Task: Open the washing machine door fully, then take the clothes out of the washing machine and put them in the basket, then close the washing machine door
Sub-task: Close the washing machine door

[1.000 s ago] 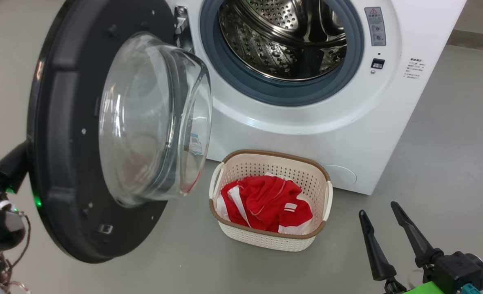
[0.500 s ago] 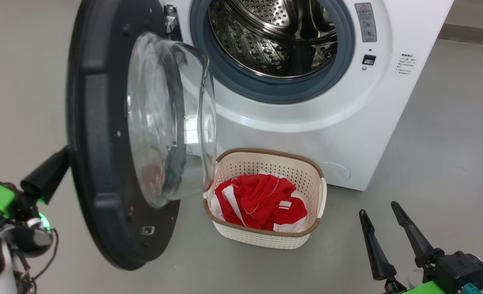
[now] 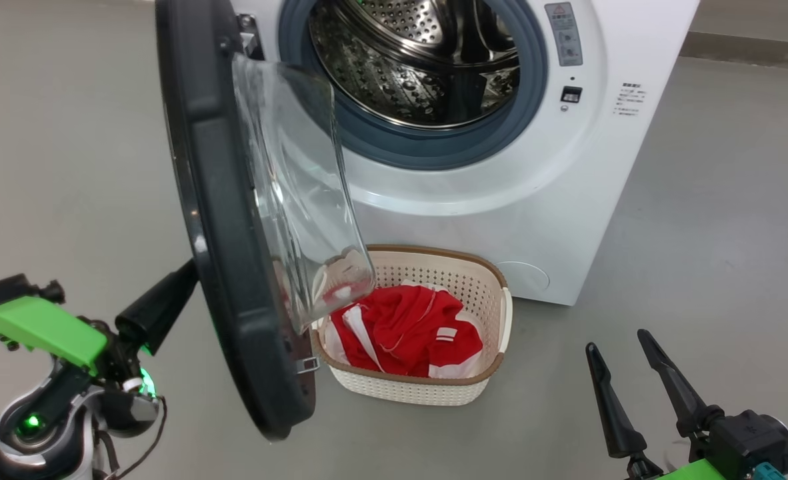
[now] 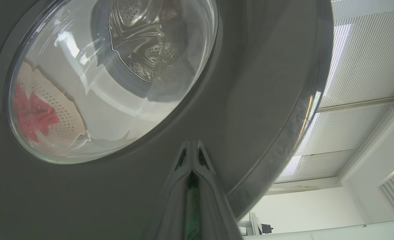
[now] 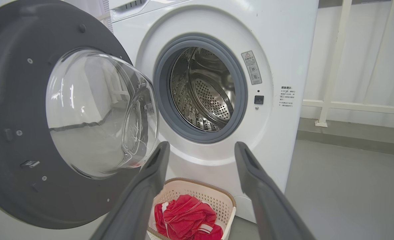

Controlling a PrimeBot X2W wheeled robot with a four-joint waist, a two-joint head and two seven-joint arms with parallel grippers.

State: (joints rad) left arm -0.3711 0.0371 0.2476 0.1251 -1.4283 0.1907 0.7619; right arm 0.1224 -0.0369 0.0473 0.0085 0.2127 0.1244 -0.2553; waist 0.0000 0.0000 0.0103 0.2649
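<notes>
Here the washing machine door stands part-way swung on its hinge at the left of the washing machine. It is turned almost edge-on to the head view, and its glass bowl window bulges toward the open mouth, where the steel drum shows inside the grey seal. Just in front of the machine, the basket sits on the grey floor with the red and white clothes heaped in it. In the head view the window's lower edge overlaps the basket's left corner. The left gripper has its fingers pressed together, tips against the door's dark outer face just beside the window. The right gripper hangs at the lower right, well apart from door and basket, fingers spread wide and holding nothing
</notes>
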